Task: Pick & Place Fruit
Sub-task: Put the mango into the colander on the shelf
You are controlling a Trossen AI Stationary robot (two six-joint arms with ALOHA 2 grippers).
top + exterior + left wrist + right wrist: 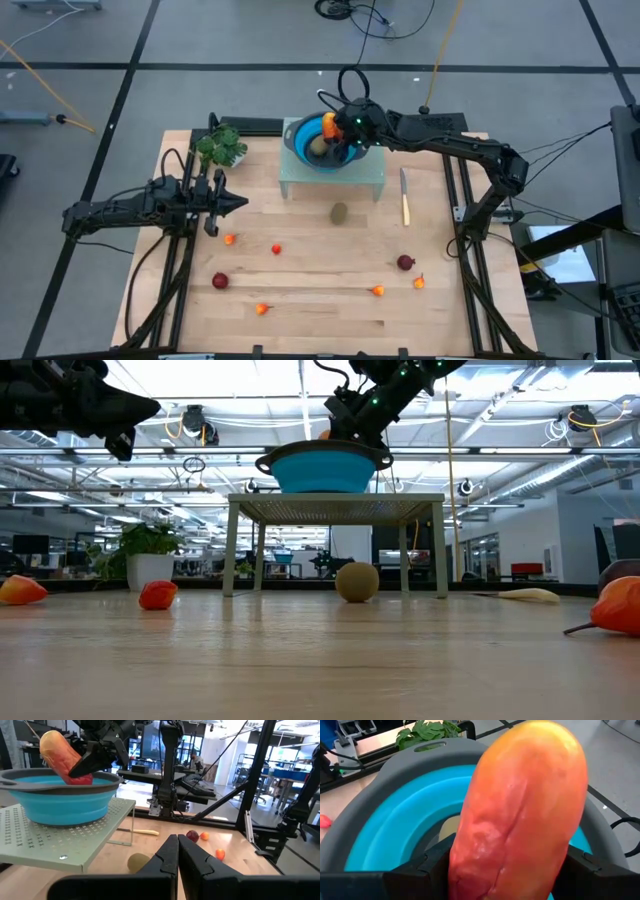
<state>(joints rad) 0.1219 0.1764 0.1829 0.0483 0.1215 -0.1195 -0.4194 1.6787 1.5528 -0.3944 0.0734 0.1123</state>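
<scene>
Fruit lies in 2 places: most of it is loose on the table [300, 285], and some is at the blue bowl [322, 148], which stands on a small raised stand [332, 178] at 12 o'clock on the table. My right claw [338, 128] pinches the long orange-red piece [520, 815] over the bowl, its lower end dipped below the rim. 1 brown kiwi [318, 147] already sits inside.

My left claw [238, 203] hangs above the table at 9 o'clock, fingers pressed together on nothing.

I judge this to be the placing step. The next move calls for spreading my right fingers so the long piece settles beside the kiwi, then lifting straight up clear of the rim so I don't tip the bowl.

Left to fetch: the second kiwi [339, 212] just in front of the stand, dark red round ones at 7 o'clock [220, 281] and 4 o'clock [405, 263], and small orange-red bits scattered from 8 to 4 o'clock. A knife [404, 196] lies at 3 o'clock and a leafy bunch [221, 147] at 10 o'clock; neither is mine to move.
</scene>
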